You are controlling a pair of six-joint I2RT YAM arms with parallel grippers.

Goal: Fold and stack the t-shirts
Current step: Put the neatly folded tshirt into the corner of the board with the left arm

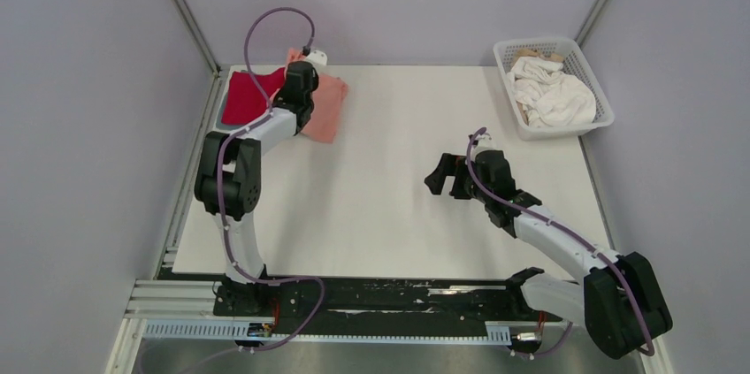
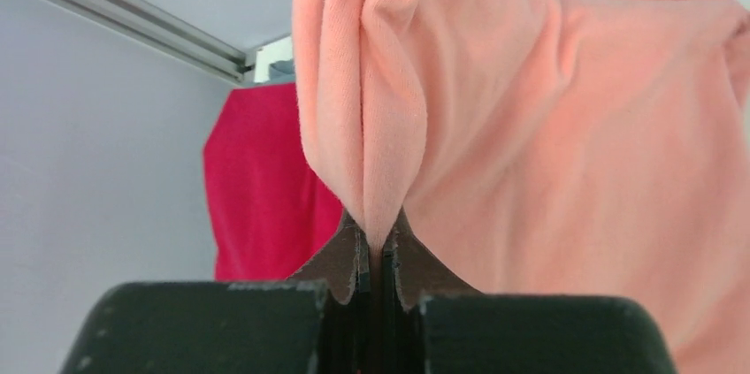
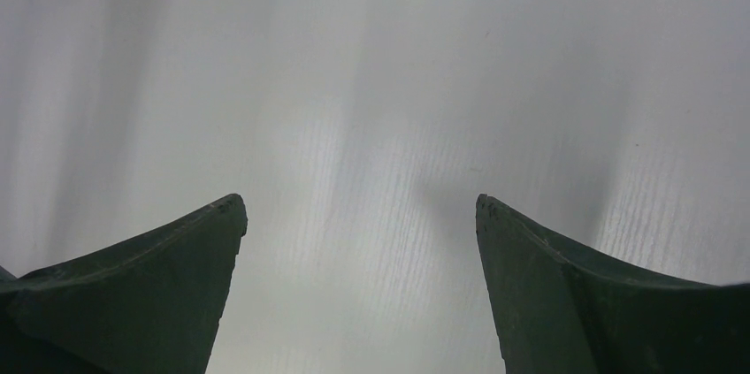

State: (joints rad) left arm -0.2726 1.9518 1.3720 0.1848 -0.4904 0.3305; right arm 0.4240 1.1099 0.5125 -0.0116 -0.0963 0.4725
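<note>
While your right gripper (image 3: pixel 361 206) is hovering low over the middle of the plain white table (image 1: pixel 354 206), its two dark fingers are standing spread wide and holding nothing. Farther back, your left arm is reaching to the far left corner. There your left gripper (image 2: pixel 378 246) is pinching a bunched fold of the soft salmon-pink cotton t-shirt (image 2: pixel 566 153), jaws pressed together on cloth that is gathering into pleats at the fingertips. Just beside it, the red t-shirt (image 2: pixel 256 179) is lying at the table's left edge. Across at the far right corner, crumpled white t-shirts (image 1: pixel 553 98) are sitting inside a white plastic mesh basket (image 1: pixel 591 69).
</note>
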